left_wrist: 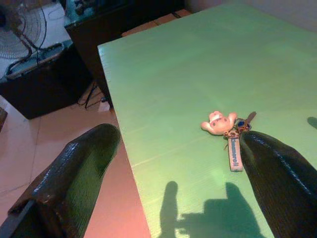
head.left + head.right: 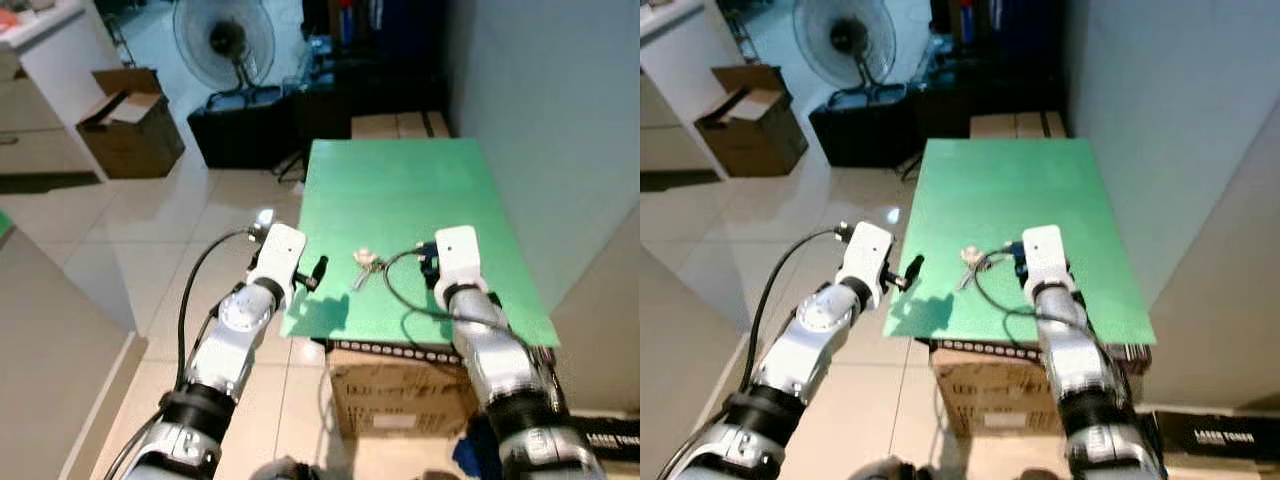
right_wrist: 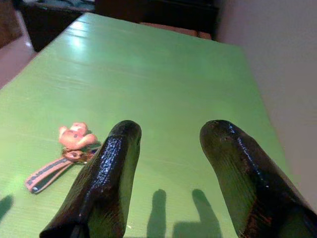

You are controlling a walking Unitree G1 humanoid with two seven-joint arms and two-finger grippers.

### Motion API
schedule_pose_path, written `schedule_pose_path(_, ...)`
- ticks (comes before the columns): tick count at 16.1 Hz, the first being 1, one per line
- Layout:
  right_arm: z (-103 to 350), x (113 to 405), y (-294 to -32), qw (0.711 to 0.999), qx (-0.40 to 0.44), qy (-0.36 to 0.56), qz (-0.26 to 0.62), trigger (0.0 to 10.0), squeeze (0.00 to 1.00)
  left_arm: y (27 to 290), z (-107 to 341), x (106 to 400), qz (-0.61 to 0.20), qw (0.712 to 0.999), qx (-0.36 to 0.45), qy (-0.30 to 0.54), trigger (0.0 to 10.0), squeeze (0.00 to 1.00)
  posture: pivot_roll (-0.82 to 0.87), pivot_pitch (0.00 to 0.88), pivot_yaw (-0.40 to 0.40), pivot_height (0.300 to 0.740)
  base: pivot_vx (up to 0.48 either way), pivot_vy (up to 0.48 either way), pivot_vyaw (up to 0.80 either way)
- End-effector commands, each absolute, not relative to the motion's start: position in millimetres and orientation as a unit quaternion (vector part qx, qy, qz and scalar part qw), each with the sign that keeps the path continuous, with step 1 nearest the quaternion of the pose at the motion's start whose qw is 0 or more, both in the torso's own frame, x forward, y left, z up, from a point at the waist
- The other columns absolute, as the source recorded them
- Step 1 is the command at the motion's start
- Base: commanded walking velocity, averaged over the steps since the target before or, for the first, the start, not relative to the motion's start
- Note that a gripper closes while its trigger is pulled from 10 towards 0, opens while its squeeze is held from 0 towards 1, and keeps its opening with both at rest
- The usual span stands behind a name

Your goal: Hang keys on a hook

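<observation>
The keys (image 2: 366,265) lie flat on my green table (image 2: 400,190) near its front edge — a small pink figure charm (image 1: 218,122), a strap tag (image 1: 234,153) and a key tip bunched together, between my two grippers and touched by neither. My left gripper (image 2: 318,270) hangs over the table's left front corner with its fingers (image 1: 74,173) spread wide and holding nothing. My right gripper (image 2: 428,262) hovers just to the right of the keys above the tabletop, its fingers (image 3: 111,173) parted too and empty — their shadows fall on the green surface below.
</observation>
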State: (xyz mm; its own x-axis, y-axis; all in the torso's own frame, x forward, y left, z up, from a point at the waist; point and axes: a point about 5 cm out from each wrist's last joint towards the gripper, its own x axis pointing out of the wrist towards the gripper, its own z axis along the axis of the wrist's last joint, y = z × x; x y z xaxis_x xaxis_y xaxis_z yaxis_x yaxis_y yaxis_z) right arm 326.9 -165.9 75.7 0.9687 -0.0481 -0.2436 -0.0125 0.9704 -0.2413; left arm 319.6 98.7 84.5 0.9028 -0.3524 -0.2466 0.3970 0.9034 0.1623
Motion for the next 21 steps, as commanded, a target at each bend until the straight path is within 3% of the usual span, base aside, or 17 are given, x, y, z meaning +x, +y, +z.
schedule_pose_path(1, 78.8, 331.8, -170.2, 0.985, -0.118, 0.125, -0.018, 10.0, 0.00, 100.7, 84.5, 319.5, -0.190, 0.970, 0.113, 0.103, 10.0, 0.00, -0.23, 0.000, 0.129, 0.723, 0.000, 0.000, 0.00)
schedule_pose_path(7, 93.2, 355.4, -198.8, 0.981, -0.124, 0.130, -0.077, 10.0, 0.00, 101.8, 88.1, 319.6, -0.188, 0.969, 0.126, 0.096, 10.0, 0.00, -0.21, 0.000, 0.126, 0.723, 0.000, 0.000, 0.00)
schedule_pose_path(11, 91.3, 355.0, -190.9, 0.983, -0.115, 0.125, -0.065, 10.0, 0.00, 102.2, 88.3, 318.9, -0.193, 0.969, 0.120, 0.096, 10.0, 0.00, -0.20, 0.000, 0.117, 0.723, 0.000, 0.000, 0.00)
schedule_pose_path(13, 80.5, 348.4, -177.6, 0.984, -0.118, 0.127, -0.041, 10.0, 0.00, 107.7, 84.0, 319.6, -0.174, 0.970, 0.129, 0.110, 10.0, 0.00, -0.21, 0.000, 0.114, 0.723, 0.396, 0.000, 0.00)
schedule_pose_path(21, 66.6, 338.2, -167.8, 0.984, -0.110, 0.138, -0.022, 10.0, 0.00, 103.6, 77.5, 322.5, -0.177, 0.960, 0.157, 0.148, 10.0, 0.00, -0.22, 0.000, 0.127, 0.723, 0.480, 0.000, 0.00)
